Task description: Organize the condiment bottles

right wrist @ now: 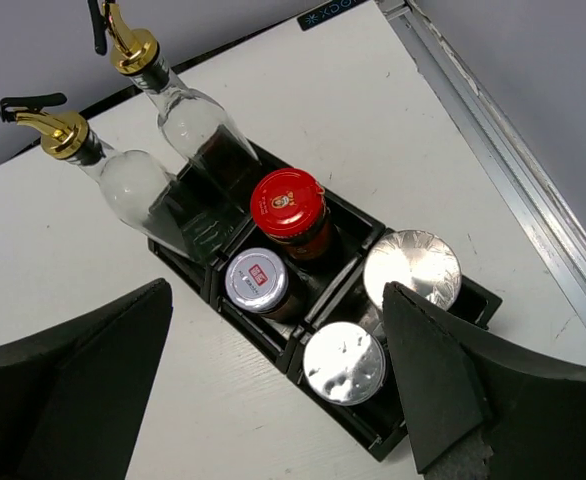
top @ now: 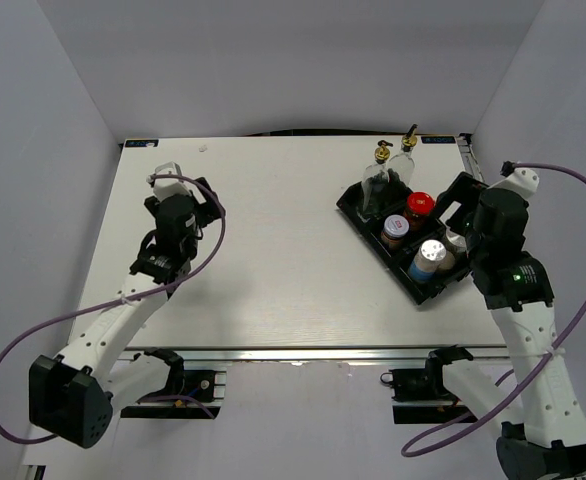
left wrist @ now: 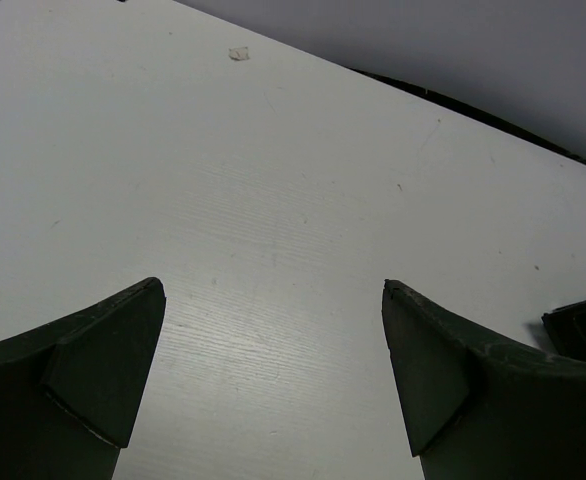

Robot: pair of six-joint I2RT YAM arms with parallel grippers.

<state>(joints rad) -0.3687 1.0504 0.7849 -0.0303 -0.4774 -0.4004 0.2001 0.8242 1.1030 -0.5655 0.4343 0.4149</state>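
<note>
Beneath the open right pincer [right wrist: 275, 290], a black tray [right wrist: 365, 432] holds round silver-lidded jars [right wrist: 344, 362], a red-capped jar [right wrist: 289, 204] and clear glass bottles [right wrist: 133, 186]; the open left pincer [left wrist: 273, 285] overlooks the grained white desk [left wrist: 273, 170].

Red-lidded jar [right wrist: 288, 203], silver lids, gold pourers, black tray [right wrist: 373, 432]
</note>
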